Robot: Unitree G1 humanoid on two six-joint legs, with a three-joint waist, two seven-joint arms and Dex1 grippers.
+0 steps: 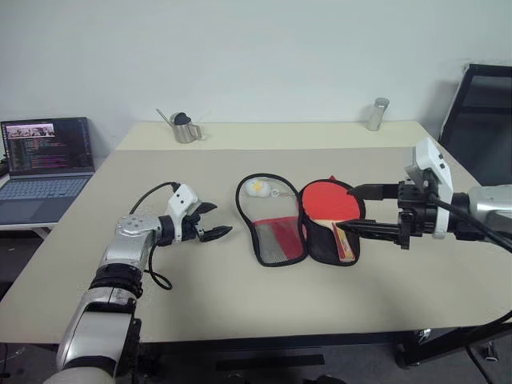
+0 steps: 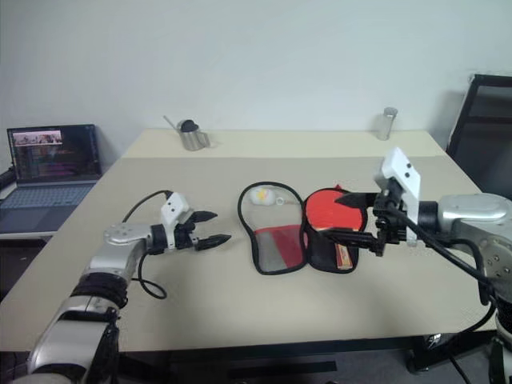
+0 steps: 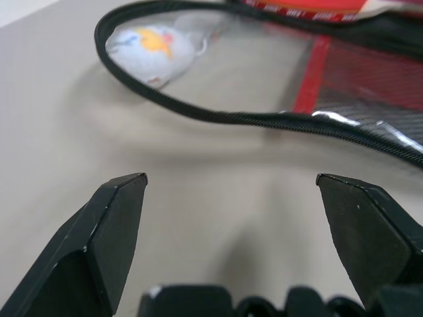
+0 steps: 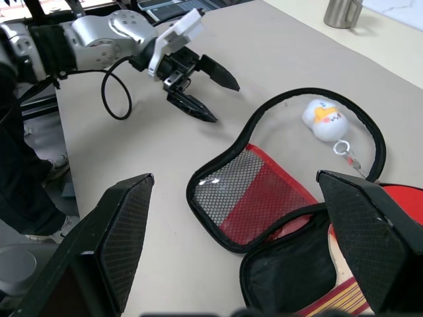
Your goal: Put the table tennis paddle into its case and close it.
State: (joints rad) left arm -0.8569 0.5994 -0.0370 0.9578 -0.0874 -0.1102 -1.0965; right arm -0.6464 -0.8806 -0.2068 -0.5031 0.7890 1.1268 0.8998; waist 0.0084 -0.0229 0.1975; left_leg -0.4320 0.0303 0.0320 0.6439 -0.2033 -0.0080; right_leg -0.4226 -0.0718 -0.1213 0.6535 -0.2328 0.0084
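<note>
While an open dark laptop (image 1: 46,164) sits on a low side surface at the far left, a matte beige table (image 1: 200,280) spreads smooth across the scene. At its far edge stands a small metal watering can (image 1: 185,127) with a thin spout.

Nearer, the left gripper (image 1: 211,221) hovers just above the tabletop with its two wedge-shaped black fingers spread apart and nothing between them — it points toward the case but stays clear of it.

Just beside it lies the soft paddle-shaped zip case (image 1: 272,228), opened flat like a book. Its left flap has a black zipper rim, a clear panel and red fabric under black mesh, with a small round white-and-yellow charm (image 1: 258,187) on a metal ring resting inside the loop.

On the black right half rests the table tennis paddle (image 1: 329,202) — round red rubber face up, its light wooden handle (image 1: 343,240) toward the near edge.

Above that side, the right gripper (image 1: 356,210) hangs with textured black fingers wide apart, empty.

Farther back stands a metal cylinder cup (image 1: 378,114), and a black chair (image 1: 482,120) at the right.
</note>
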